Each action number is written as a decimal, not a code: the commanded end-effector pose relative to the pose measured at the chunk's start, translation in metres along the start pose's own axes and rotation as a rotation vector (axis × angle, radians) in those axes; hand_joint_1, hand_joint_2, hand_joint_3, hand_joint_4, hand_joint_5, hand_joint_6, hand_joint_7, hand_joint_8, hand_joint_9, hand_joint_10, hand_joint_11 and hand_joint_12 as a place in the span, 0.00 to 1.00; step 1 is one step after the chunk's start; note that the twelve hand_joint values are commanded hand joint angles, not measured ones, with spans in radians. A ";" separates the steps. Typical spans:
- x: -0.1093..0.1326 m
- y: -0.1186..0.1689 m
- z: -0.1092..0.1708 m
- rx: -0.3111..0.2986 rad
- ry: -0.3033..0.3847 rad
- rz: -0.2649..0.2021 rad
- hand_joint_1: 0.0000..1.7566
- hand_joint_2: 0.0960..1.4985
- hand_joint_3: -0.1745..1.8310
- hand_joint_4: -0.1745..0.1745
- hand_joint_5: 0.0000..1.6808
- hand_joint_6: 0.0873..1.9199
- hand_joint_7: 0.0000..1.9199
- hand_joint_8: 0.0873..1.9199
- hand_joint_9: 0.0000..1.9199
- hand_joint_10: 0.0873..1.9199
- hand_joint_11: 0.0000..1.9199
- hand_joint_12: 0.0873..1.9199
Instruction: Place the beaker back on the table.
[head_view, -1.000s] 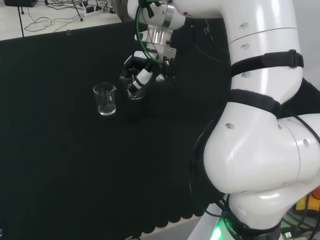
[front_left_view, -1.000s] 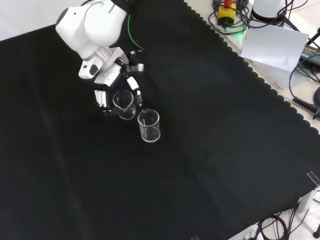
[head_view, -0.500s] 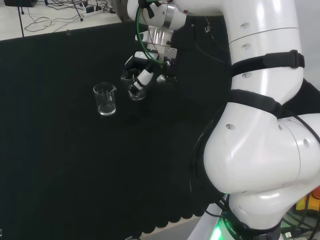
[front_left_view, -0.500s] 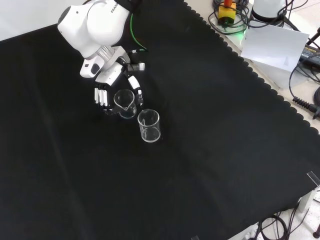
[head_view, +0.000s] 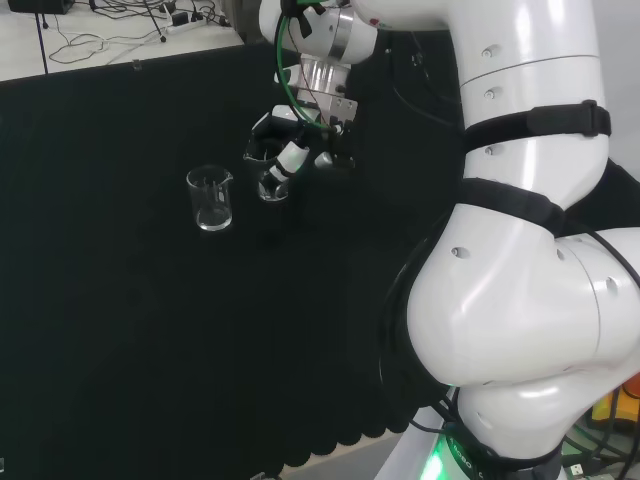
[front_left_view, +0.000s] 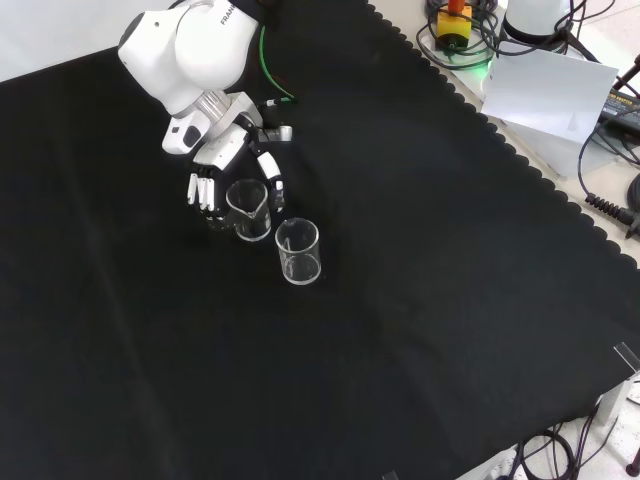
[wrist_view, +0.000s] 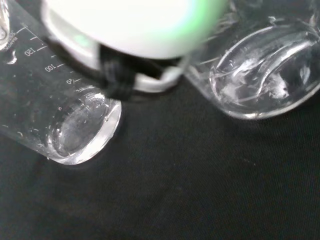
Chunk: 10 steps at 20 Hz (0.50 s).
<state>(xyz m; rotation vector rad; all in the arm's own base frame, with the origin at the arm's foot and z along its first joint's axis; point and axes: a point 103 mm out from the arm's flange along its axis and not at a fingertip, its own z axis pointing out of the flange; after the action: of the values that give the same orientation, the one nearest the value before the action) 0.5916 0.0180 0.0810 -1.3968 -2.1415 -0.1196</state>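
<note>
Here, in the front view, I see the hand (front_left_view: 215, 170) at the upper left, its fingers (front_left_view: 204, 190) and thumb curled around the beaker (front_left_view: 248, 209), which stands upright on the cloth (front_left_view: 420, 300). Just to its right, I see a second beaker (front_left_view: 298, 251) standing free of the hand.

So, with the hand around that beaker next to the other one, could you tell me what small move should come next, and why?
Probably open the fingers and let go. The hand is curled round the beaker, which stands upright with its base apparently on the black cloth, apart from the second beaker. Contact is hard to confirm, so release slowly.
</note>
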 end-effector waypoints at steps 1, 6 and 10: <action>0.001 -0.001 0.001 -0.014 0.005 0.002 0.68 0.29 0.52 0.31 0.35 0.48 0.26 0.41 0.35 0.32 0.19 0.69; 0.003 -0.002 -0.003 -0.024 -0.003 0.003 0.67 0.28 0.50 0.30 0.29 0.44 0.21 0.40 0.30 0.33 0.14 0.70; 0.005 -0.004 -0.006 -0.033 -0.004 0.004 0.66 0.28 0.50 0.30 0.26 0.39 0.18 0.40 0.27 0.34 0.11 0.72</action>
<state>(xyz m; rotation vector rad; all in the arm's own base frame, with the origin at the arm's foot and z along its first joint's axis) 0.5904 0.0183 0.0863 -1.4146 -2.1477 -0.1438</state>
